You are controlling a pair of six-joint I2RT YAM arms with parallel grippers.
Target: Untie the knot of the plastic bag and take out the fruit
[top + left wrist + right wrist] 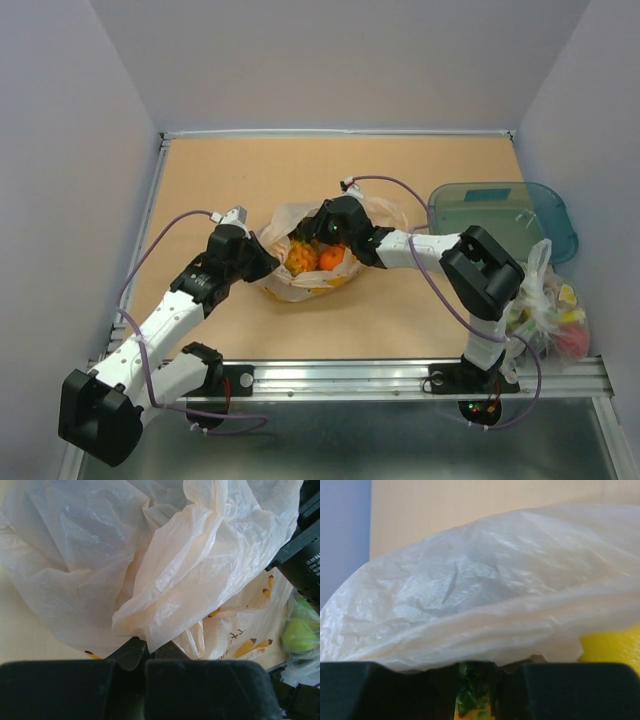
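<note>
At the middle of the tan table [420,180] lay the plastic bag [290,222], mouth open, fruit [331,258] inside. The left tool [145,655] was clamped on its rim. The right tool [474,672] straddled the pineapple crown [470,690], grip impossible to tell. Removal looked in hand: next, a firm close, then a lift.

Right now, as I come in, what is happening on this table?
Two robot arms are working on the plastic bag in the middle of the table. The left gripper is shut on a fold of the bag at its left side. The right gripper reaches into the open mouth, with the green crown of the pineapple between its jaws; a firm grip cannot be confirmed. The pineapple and an orange lie inside the bag.
</note>
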